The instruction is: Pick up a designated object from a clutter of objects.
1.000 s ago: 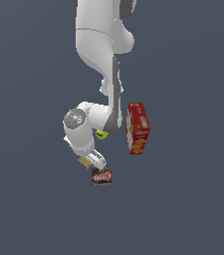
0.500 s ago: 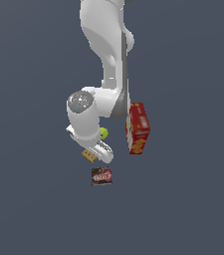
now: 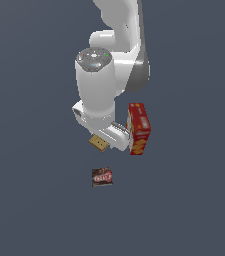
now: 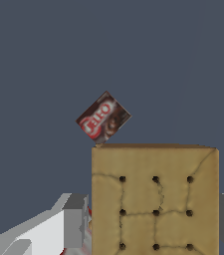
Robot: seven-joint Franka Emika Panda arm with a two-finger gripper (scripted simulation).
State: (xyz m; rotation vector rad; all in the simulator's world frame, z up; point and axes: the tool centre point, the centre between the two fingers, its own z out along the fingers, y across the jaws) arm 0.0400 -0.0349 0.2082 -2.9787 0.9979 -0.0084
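Observation:
The tan square block [image 4: 155, 199] with dark dots fills the space between my fingers in the wrist view; grey fingers [image 4: 76, 226] press on both sides. In the exterior view the block [image 3: 98, 143] hangs under my hand, lifted off the floor. My gripper [image 3: 102, 141] is shut on it. The dark brown packet [image 3: 102, 177] with the red-white label lies on the floor below, and shows in the wrist view [image 4: 103, 118] beyond the block. The tall red box [image 3: 138, 128] stands just to the exterior view's right of my hand. The yellow-green ball is hidden behind the arm.
The arm's white body [image 3: 98, 80] covers much of the scene's middle in the exterior view. The floor is plain dark grey.
The arm has risen and moved toward the camera, carrying the tan block up away from the brown packet. The ball, seen earlier beside the arm, is now hidden.

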